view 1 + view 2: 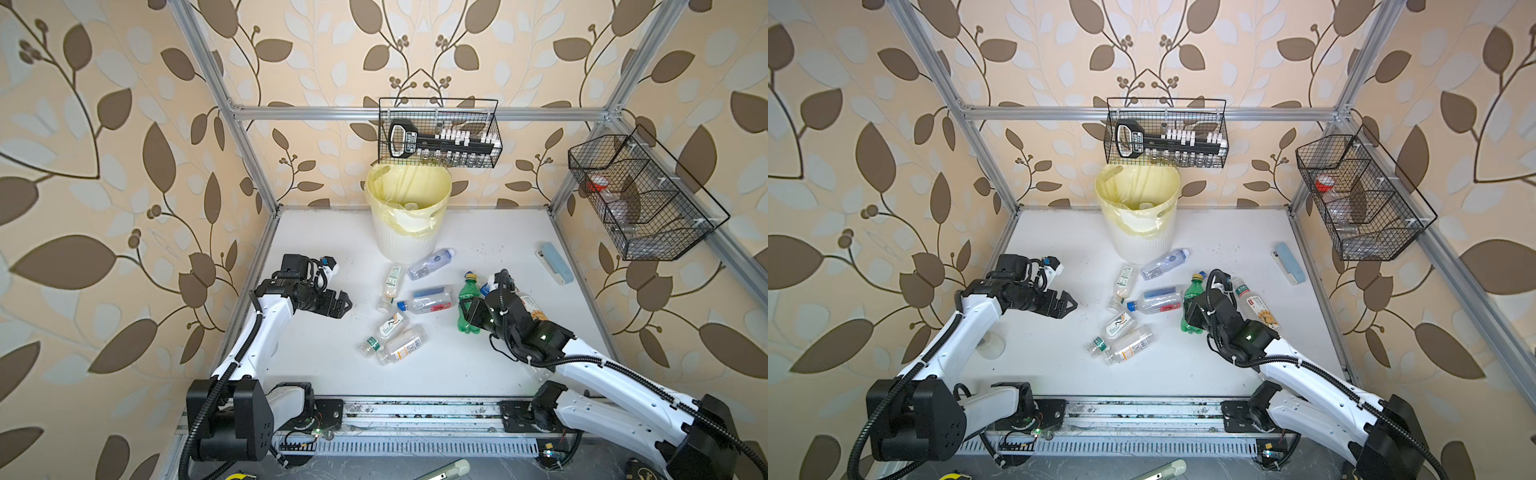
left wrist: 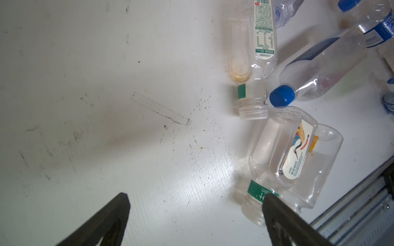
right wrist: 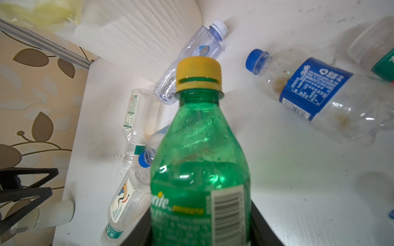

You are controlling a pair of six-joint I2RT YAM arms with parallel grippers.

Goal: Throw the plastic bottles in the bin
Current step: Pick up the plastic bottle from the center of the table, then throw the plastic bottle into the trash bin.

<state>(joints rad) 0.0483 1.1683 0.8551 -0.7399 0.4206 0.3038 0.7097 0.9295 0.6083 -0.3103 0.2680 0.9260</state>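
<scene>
1. The bench (image 1: 478,374) is littered with bottles, so most of the task is judged to be undone.
2. The bin (image 1: 405,245) is set upright at the far edge of the bench and lined with a yellow bag (image 1: 399,183). Something pale is glimpsed inside, but what it is cannot be told, so the bottles already thrown in cannot be counted.
3. The left hand (image 1: 345,302) is held spread wide above bare bench, near the middle cluster of bottles. Nothing is gripped by it.
4. The right hand (image 1: 471,311) is pressed onto the green bottle (image 3: 200,149), which is pinched around its labelled body, yellow cap pointed towards the bin. Whether it is lifted clear of the bench cannot be told. Carrying it to the bin is judged to be the step in hand.
5. Five clear bottles are scattered loose between the hands and the bin:
   - the white-capped bottle (image 1: 430,264), just beside the bin;
   - the slim bottle (image 1: 391,284);
   - the blue-capped bottle (image 1: 428,300);
   - the bird-labelled bottle (image 1: 390,326), touching the orange-labelled bottle (image 1: 405,345) nearest the front.
6. More bottles are partly hidden by the right arm, among them the blue-labelled bottle (image 3: 315,89). All of these are yet to be picked up.
</scene>
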